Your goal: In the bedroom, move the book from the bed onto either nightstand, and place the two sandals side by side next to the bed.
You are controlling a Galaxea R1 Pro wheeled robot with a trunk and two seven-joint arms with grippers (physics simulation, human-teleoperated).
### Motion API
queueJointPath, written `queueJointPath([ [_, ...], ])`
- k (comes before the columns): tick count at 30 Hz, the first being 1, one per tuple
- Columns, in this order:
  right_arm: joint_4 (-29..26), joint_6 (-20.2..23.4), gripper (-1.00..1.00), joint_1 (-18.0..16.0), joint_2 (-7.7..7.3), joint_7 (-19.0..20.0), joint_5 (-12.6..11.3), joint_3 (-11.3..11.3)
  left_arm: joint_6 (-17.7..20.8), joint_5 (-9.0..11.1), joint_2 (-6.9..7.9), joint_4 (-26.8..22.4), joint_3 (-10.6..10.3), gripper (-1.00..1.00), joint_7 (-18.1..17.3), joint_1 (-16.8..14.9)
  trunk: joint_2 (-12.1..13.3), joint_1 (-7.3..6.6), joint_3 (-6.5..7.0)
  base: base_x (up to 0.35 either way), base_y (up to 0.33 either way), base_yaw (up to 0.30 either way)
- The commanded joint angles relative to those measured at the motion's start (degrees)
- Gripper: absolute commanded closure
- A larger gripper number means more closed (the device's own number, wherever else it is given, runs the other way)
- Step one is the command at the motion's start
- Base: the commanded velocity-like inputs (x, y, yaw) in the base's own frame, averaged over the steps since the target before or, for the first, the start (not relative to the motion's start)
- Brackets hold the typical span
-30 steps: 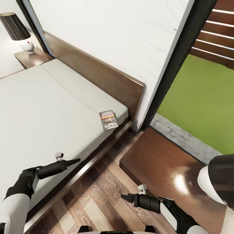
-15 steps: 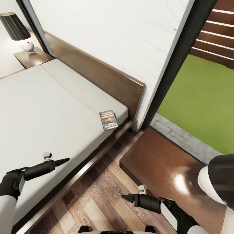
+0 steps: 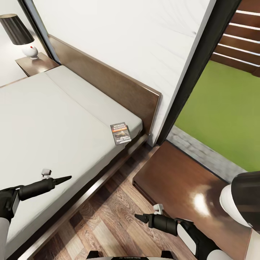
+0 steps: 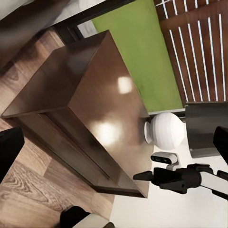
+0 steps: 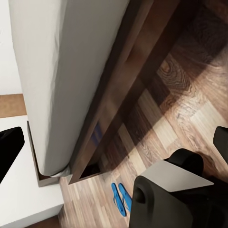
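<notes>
The book [image 3: 121, 133] lies flat on the bed [image 3: 43, 122], on the pale mattress at the corner near the headboard. My left gripper [image 3: 67, 178] hovers over the mattress edge, well short of the book; its fingers [image 4: 9, 148] stand wide apart, open and empty. Over the plank floor between bed and near nightstand [image 3: 180, 182], my right gripper [image 3: 139, 217] is also open and empty. It appears again in the left wrist view [image 4: 142, 176]. Two blue sandals [image 5: 121, 198] lie close together on the floor near the bed's corner, in the right wrist view.
A white-based lamp [image 3: 236, 202] with a dark shade stands on the near nightstand. A second nightstand [image 3: 36, 64] with a like lamp [image 3: 21, 36] sits beyond the bed. A dark-framed window [image 3: 202, 68] gives onto lawn. The robot's base [image 5: 166, 197] stands near the sandals.
My left gripper has drawn back leftward over the mattress, farther from the book. The right gripper has barely shifted. The book has not moved.
</notes>
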Motion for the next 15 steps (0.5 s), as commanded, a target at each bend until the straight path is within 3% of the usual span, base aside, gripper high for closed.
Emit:
queueJointPath([
  [1, -0.1, 0.6, -1.0, 0.0, -0.04, -0.1, -0.6, 0.2, 0.6, -0.6, -0.03, 0.0, 0.2, -1.0, -0.5, -0.1, 0.0, 0.0, -0.03, 0.0, 0.0, 0.0],
  [5, 0.2, 0.6, -1.0, 0.0, 0.11, -0.2, -0.5, 0.3, 0.6, -0.5, -0.38, 0.0, 0.1, -1.0, -0.5, -0.1, 0.0, 0.0, -0.03, 0.0, 0.0, 0.0],
  [7, 0.2, 0.6, -1.0, 0.0, 0.14, -0.3, -0.5, 0.3, 0.6, -0.6, -2.28, 0.0, -0.2, -1.0, -0.5, -0.1, 0.0, 0.0, -0.03, 0.0, 0.0, 0.0],
  [9, 0.1, 0.6, -1.0, 0.0, 0.15, -0.3, -0.5, 0.3, 0.6, -0.6, -3.25, 0.0, -1.2, -1.0, -0.5, -0.1, 0.0, 0.0, -0.03, 0.0, 0.0, 0.0],
  [15, 0.0, 0.2, -1.0, 0.0, 0.08, -0.2, -0.7, 0.3, 0.6, -0.6, -3.84, 0.0, -2.9, -1.0, -0.5, -0.1, 0.0, 0.0, -0.03, 0.0, 0.0, 0.0],
])
